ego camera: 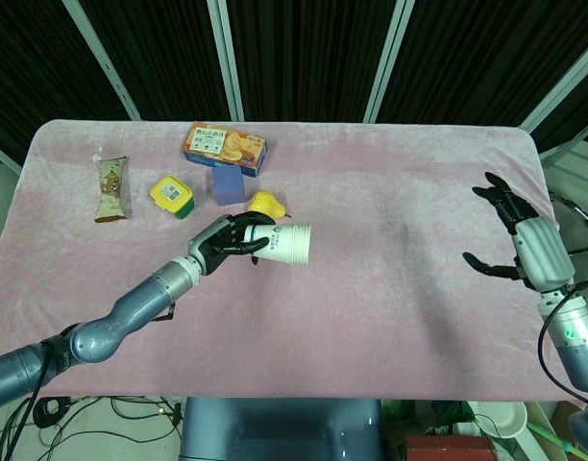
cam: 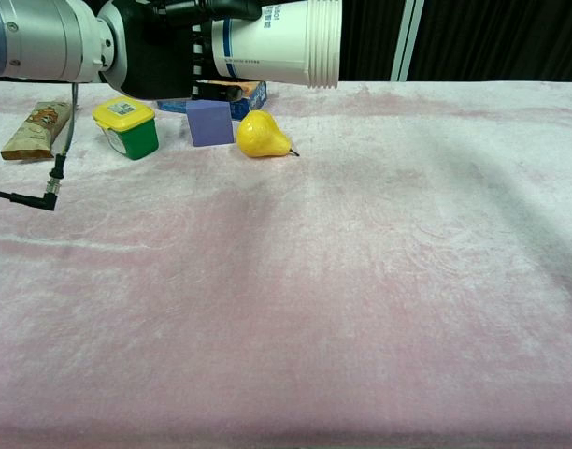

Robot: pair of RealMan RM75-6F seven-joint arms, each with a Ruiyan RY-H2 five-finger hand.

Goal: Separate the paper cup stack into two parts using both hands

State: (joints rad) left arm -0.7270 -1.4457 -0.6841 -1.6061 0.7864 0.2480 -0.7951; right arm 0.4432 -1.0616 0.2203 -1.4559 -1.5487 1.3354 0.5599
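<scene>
My left hand (ego camera: 229, 241) grips a stack of white paper cups (ego camera: 284, 244) by its closed end and holds it lying sideways in the air, rims pointing right. In the chest view the same stack (cam: 281, 42) sits at the top edge, with the left hand (cam: 164, 51) dark around its base. The nested rims show as several ridges at the stack's right end. My right hand (ego camera: 520, 240) hovers at the table's right edge with fingers spread and nothing in it; the chest view does not show it.
On the pink cloth (ego camera: 390, 288) at the back left lie a snack bar (ego camera: 110, 187), a yellow-lidded green tub (ego camera: 173, 196), a purple cube (ego camera: 228, 185), a biscuit box (ego camera: 225, 147) and a yellow pear (ego camera: 263, 204), which is right behind the held cups.
</scene>
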